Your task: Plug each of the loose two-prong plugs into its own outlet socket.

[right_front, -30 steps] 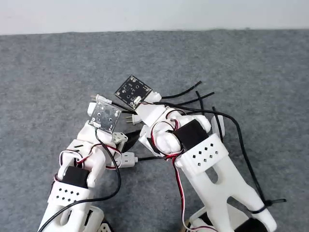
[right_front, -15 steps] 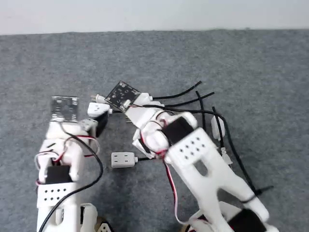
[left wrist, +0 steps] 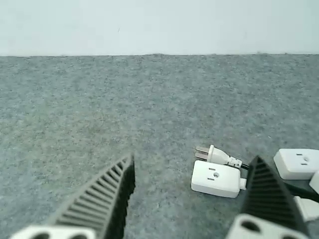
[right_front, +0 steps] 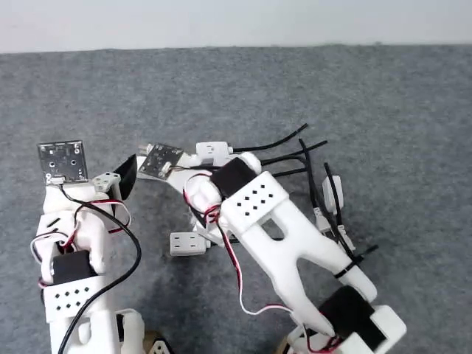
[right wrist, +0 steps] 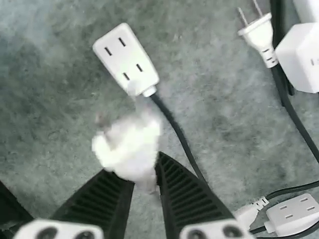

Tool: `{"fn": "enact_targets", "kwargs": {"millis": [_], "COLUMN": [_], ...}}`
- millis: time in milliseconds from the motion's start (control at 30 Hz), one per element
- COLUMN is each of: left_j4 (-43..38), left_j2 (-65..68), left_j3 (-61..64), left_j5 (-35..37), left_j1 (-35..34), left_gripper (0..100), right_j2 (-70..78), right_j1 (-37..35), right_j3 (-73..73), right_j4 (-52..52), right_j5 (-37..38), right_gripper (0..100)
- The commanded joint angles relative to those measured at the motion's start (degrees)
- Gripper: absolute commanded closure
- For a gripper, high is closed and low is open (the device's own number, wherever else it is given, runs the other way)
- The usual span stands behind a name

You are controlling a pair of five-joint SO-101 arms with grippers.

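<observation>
My right gripper (right wrist: 142,168) is shut on a blurred white two-prong plug (right wrist: 127,142), held above the grey carpet. Just beyond the plug lies a white outlet socket (right wrist: 126,59) on a black cord, also seen as the socket (right_front: 187,243) beside the right arm. Another loose plug (right wrist: 257,31) lies next to a second socket (right wrist: 305,56). My left gripper (left wrist: 193,160) is open and holds nothing. It stands off to the left, with a loose plug (left wrist: 215,155) and a white socket (left wrist: 215,179) on the carpet ahead of it.
Black cords (right_front: 284,144) fan out over the carpet right of the arms, with more plugs (right_front: 332,189) among them. A further socket (right wrist: 293,211) lies near the right arm. The carpet meets a pale wall (right_front: 236,22) at the back.
The left arm has swung away to the left, out from beside the right gripper. The right arm has turned leftward and leaned further over the middle, still holding its plug.
</observation>
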Motion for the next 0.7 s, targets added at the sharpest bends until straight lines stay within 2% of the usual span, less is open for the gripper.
{"fn": "enact_targets", "kwargs": {"millis": [0,167,467,667], "left_j4": [0.4,0.3,0.2,0.3], "left_j2": [-0.8,-0.7,-0.4,-0.4], "left_j3": [-3.2,-3.2,-2.9,-0.1], "left_j5": [0.3,0.3,0.3,-0.8], "left_j1": [-0.4,-0.4,0.2,7.1], "left_gripper": [65,65,65,65], "right_j2": [-0.4,-0.5,-2.8,-7.8], "right_j1": [-2.9,-3.6,-0.1,4.2], "right_j3": [-4.2,-8.6,-4.8,-4.4], "right_j4": [2.9,8.0,2.3,2.2], "right_j5": [0.6,0.3,0.3,0.3], "right_gripper": [99.1,99.1,99.1,99.1]}}
